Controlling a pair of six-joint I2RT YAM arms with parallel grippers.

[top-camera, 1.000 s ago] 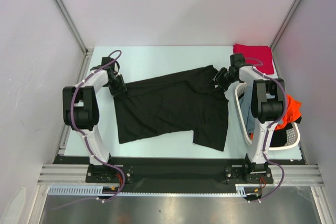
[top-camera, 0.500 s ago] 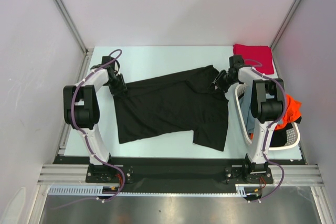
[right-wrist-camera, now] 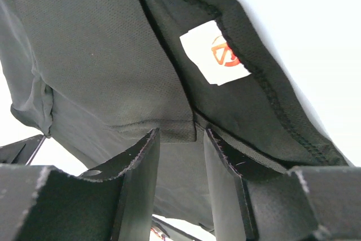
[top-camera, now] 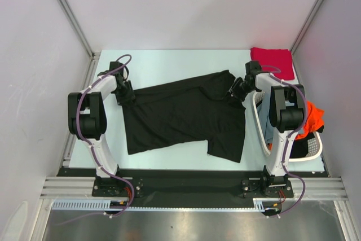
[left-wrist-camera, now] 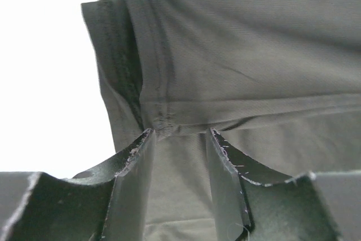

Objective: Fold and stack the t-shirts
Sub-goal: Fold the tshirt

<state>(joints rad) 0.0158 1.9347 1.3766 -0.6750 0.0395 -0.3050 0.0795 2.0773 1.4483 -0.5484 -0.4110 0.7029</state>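
A large black t-shirt (top-camera: pixel 186 117) lies spread across the table, rumpled at its right end. My left gripper (top-camera: pixel 128 95) sits at the shirt's left upper corner. In the left wrist view its jaws (left-wrist-camera: pixel 179 131) stand apart, with a stitched hem of the black t-shirt (left-wrist-camera: pixel 237 43) just past the tips and cloth lying flat between them. My right gripper (top-camera: pixel 236 90) is at the shirt's right upper edge. There its jaws (right-wrist-camera: pixel 180 130) also stand apart over the cloth, close to the white neck label (right-wrist-camera: pixel 214 52). A folded red t-shirt (top-camera: pixel 273 60) lies at the far right corner.
A white perforated basket (top-camera: pixel 260 134) stands by the right arm, holding an orange t-shirt (top-camera: pixel 313 118) and a strip of grey-blue cloth (top-camera: pixel 271 132). Metal frame posts and grey walls close in the table on both sides and at the back.
The left jaws have spread a little wider. The right gripper has shifted slightly at the shirt's upper right edge. The shirt lies almost as before.
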